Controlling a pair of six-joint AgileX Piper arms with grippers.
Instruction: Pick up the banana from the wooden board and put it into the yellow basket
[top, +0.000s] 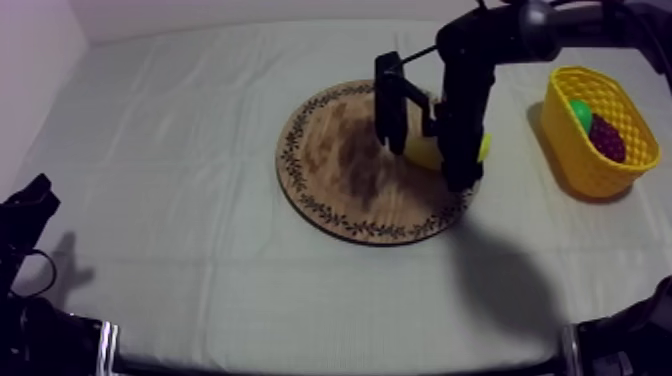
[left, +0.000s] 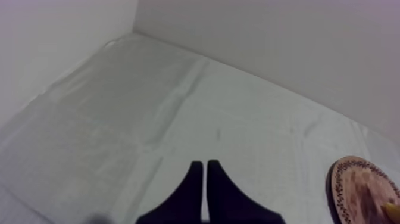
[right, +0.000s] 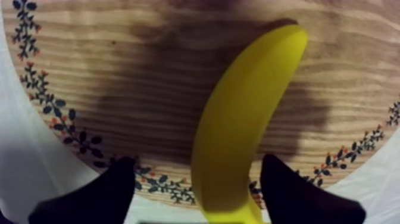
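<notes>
Right gripper (right: 196, 170): fingers apart, straddling banana (right: 244, 113) on wooden board (right: 107, 65), right side. Left gripper (left: 205, 173): closed, empty.

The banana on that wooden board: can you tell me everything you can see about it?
The banana is a smooth, plain yellow toy, plastic by its look, gently curved and whole. It lies flat on the round wooden board, one rounded end toward the board's middle, the other reaching the patterned rim. The open right gripper is low over it, one black finger at each side of the rim end; whether they touch it is unclear.
</notes>
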